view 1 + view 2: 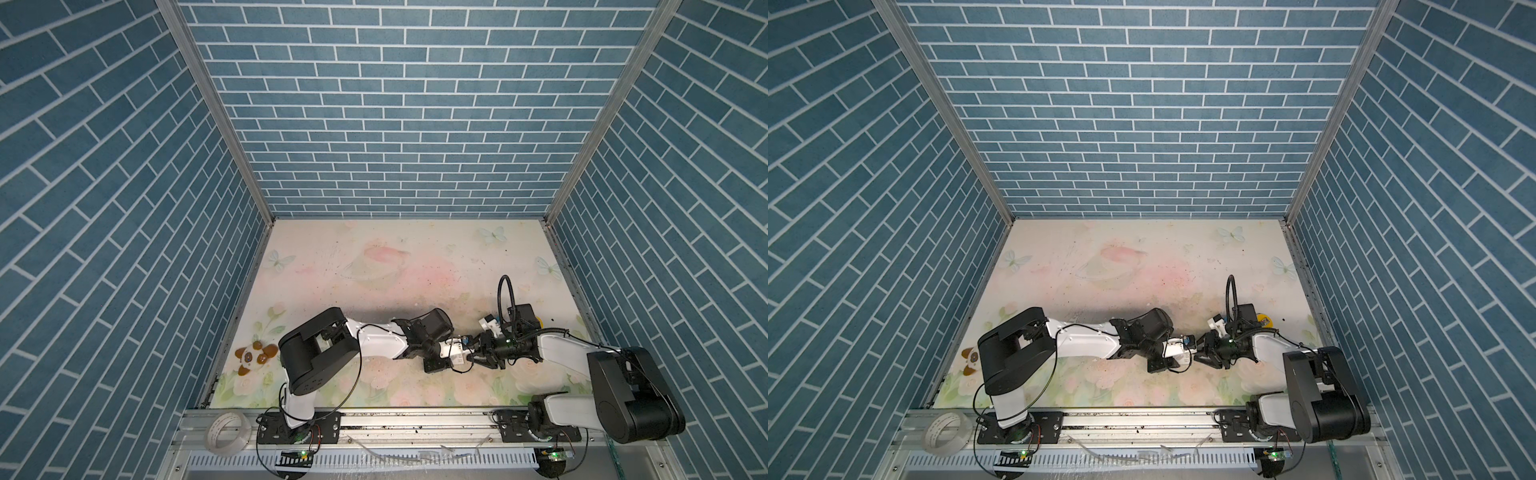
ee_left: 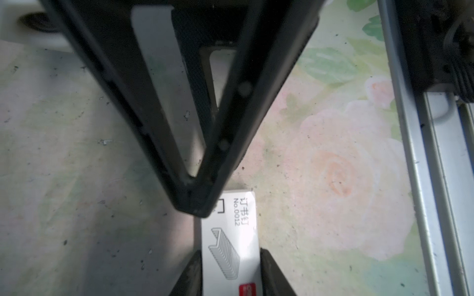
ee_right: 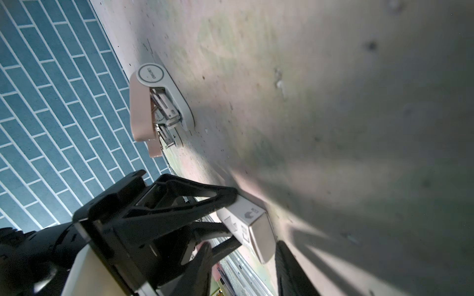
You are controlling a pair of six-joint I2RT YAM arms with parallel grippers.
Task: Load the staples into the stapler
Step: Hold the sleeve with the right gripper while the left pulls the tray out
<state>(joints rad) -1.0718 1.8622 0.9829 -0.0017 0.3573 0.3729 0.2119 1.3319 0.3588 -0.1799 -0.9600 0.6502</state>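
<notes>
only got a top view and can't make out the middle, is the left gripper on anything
Observer: Yes. In the left wrist view the left gripper has a finger against each long side of a white box printed with a staple drawing.
Operator: and the right one
Observer: The right wrist view shows the right gripper straddling the box's other end. Whether it pinches, I cannot tell.
Operator: stapler ready?
Observer: In the right wrist view the stapler is open, its pink top swung off the white base and its metal channel showing.
</notes>
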